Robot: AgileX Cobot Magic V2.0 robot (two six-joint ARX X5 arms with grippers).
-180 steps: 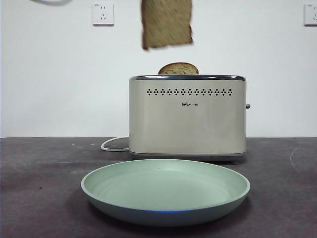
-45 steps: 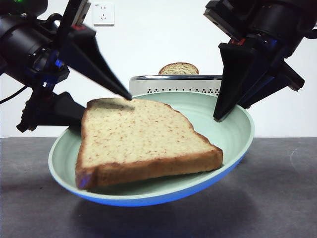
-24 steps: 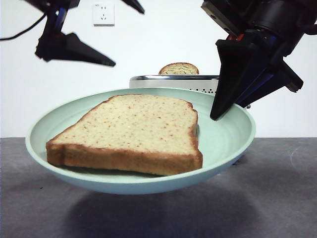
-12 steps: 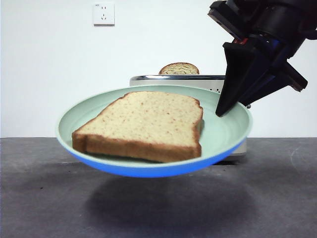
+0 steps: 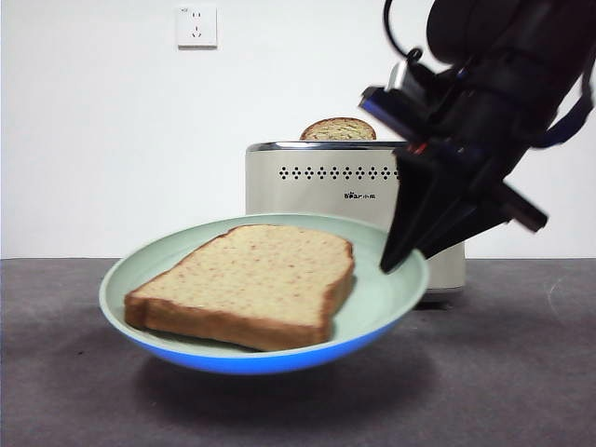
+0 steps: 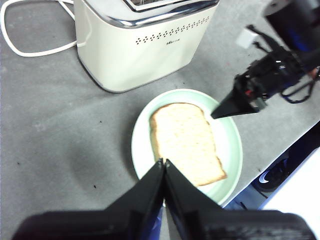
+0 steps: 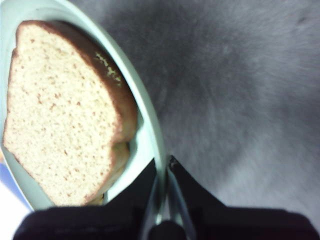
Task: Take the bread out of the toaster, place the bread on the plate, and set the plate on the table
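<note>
The bread (image 5: 251, 282) lies flat in the mint-green plate (image 5: 391, 289), which hangs slightly tilted above the table (image 5: 521, 372), casting a shadow on it. My right gripper (image 5: 399, 253) is shut on the plate's right rim; the right wrist view shows its jaws pinching the rim (image 7: 151, 120) beside the bread (image 7: 60, 115). The cream toaster (image 5: 326, 200) stands behind. My left gripper (image 6: 164, 166) is shut and empty, high above the plate (image 6: 139, 150), the bread (image 6: 185, 140) and the toaster (image 6: 140, 45).
A second, darker slice (image 5: 337, 128) sticks out of the toaster's slot. The white cord (image 6: 25, 47) loops on the table to the left of the toaster. A wall socket (image 5: 196, 25) is on the white wall. The table's near edge (image 6: 250, 192) lies close to the plate.
The right gripper has come down with the plate and bread, now lower and nearer the table. The left arm has risen out of the front view.
</note>
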